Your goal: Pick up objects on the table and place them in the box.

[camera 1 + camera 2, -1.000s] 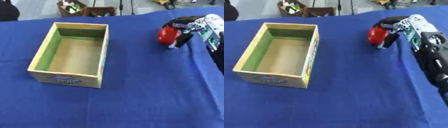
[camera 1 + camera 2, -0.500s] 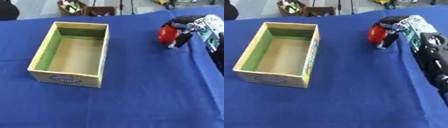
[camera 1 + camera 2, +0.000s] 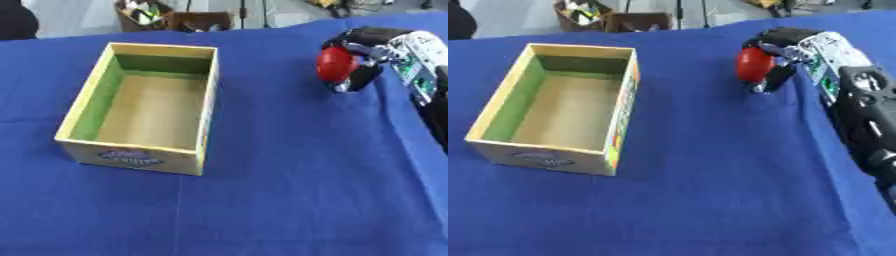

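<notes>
The right robot hand [image 3: 363, 60] curls round a round red object [image 3: 333, 65] above the blue-clothed table [image 3: 289, 175]; carried across, it may slip short of the open cardboard box [image 3: 140, 107].

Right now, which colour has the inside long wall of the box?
Green, clearest in the left eye view on the box.

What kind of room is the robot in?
Probably a robot lab or workshop: a blue cloth-covered table, an open cardboard box for sorting, and the robot's right hand curled round a red round object.
</notes>
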